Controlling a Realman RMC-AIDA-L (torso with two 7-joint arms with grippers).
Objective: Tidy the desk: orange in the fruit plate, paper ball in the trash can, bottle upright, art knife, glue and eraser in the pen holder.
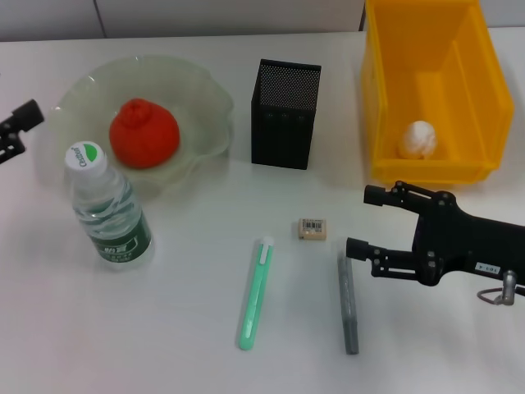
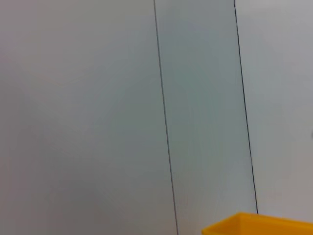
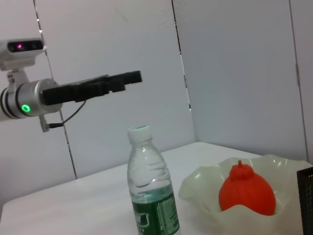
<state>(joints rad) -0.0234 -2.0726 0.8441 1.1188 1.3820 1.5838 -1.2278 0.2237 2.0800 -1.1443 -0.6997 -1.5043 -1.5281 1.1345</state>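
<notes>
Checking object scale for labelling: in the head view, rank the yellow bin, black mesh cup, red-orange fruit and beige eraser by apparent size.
Largest to smallest:
yellow plastic bin
black mesh cup
red-orange fruit
beige eraser

My black right gripper [image 1: 359, 222] reaches in low from the right edge, its two slim fingers spread apart and pointing left. My black left gripper [image 1: 20, 123] hangs raised at the far left edge, empty.

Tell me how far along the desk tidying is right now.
Done: orange in the plate, paper ball in the yellow bin, bottle upright. In hand: nothing; the open right gripper hovers near the grey stick. Left: eraser, green knife, grey stick into the mesh holder.
</notes>
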